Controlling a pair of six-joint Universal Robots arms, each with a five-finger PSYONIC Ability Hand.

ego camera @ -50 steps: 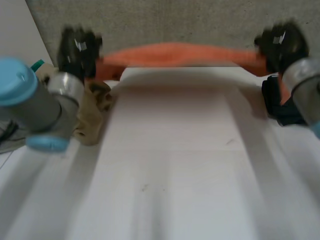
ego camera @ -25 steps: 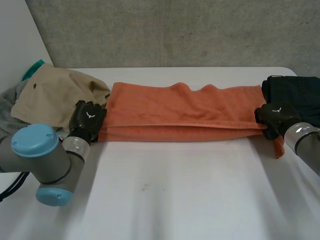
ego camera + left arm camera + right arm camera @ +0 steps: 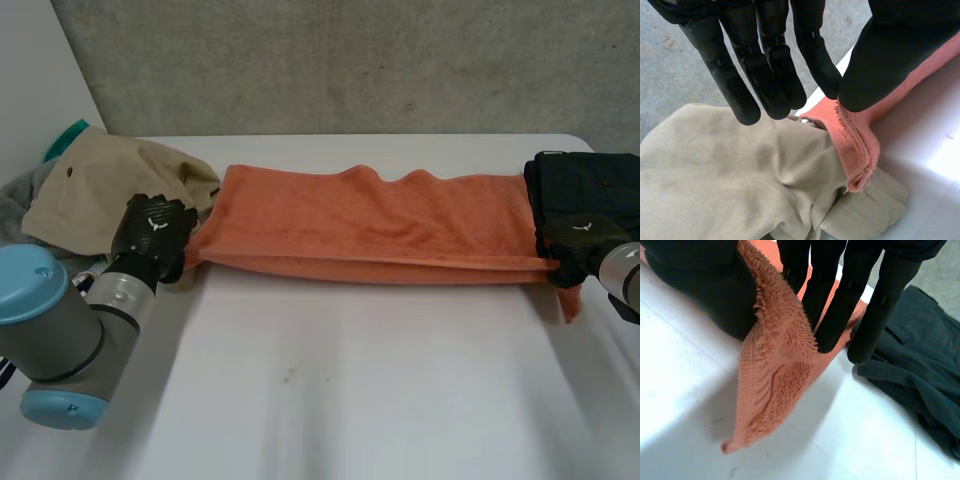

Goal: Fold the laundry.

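I was working in what looked like a robot lab: a bare concrete wall [image 3: 350,60] stood behind a plain white table [image 3: 350,390] holding heaped clothes [image 3: 100,190].

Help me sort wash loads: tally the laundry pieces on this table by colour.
Orange terry towel: 1
Beige cotton garment: 1
Black garment: 1
Grey cloth: 1
Teal piece, mostly hidden: 1
Total: 5
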